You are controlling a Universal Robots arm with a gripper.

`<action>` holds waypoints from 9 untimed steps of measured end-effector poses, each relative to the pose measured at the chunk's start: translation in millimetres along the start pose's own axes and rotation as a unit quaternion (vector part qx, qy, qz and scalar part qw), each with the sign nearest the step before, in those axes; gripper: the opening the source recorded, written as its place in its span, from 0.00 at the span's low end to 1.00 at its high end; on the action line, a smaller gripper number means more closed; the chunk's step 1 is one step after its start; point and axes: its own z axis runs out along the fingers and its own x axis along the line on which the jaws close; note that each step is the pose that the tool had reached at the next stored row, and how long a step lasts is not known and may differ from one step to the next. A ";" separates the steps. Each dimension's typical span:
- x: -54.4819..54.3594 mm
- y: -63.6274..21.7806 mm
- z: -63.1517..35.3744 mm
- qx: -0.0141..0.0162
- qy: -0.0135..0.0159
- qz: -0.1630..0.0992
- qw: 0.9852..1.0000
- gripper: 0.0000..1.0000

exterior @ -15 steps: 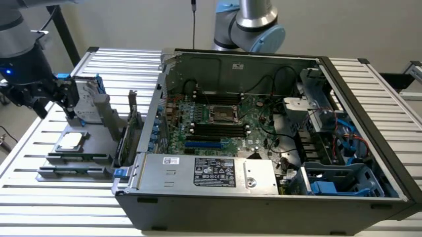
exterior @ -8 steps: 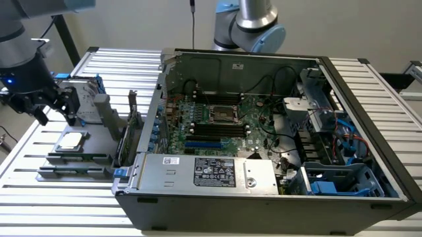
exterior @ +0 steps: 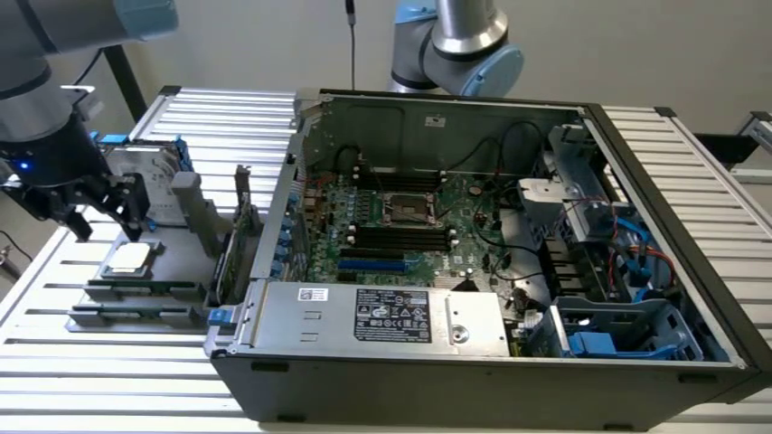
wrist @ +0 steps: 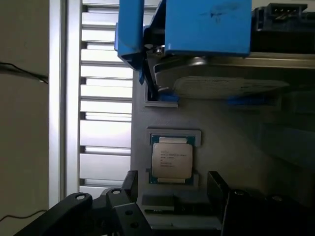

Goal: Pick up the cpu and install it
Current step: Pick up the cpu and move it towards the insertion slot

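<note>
- The cpu point(exterior: 130, 259) point(wrist: 171, 160) lies flat, silver top up, in a square recess of the grey fixture point(exterior: 175, 258) point(wrist: 231, 142). The fixture stands outside the computer case point(exterior: 483, 384), on the exterior view's left.
- The cpu has not been lifted and has not been installed.
- The gripper point(exterior: 111, 233) point(wrist: 172, 189) hangs directly over the cpu. Its black fingers point(wrist: 118, 211) are spread wide, one to each side of the chip. Nothing is held between them.
- In the exterior view the fingertips are close above the cpu; contact cannot be confirmed.
- Just beyond the cpu on the same fixture, a silver hard drive point(exterior: 143, 172) point(wrist: 221, 83) stands in a blue bracket point(exterior: 181, 154) point(wrist: 206, 24).
- On the nearer side of the cpu, two long grey holders point(exterior: 136, 291) lie one behind the other, each carrying a dark strip.
- The case lies on its side with the panel off. Inside, the green motherboard point(exterior: 471, 203) faces up, with a metal-framed socket point(exterior: 404, 210) near its middle.
- A silver power supply point(exterior: 386, 312) with a black label sits along the near wall of the case.
- Fixture and case rest on a white slatted table point(exterior: 121, 380).
- A second arm point(exterior: 465, 41) stands behind the case, well apart from the cpu.
</note>
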 end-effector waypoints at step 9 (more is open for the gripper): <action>-1.7 -0.3 16.3 0.000 0.000 0.000 1.000 0.67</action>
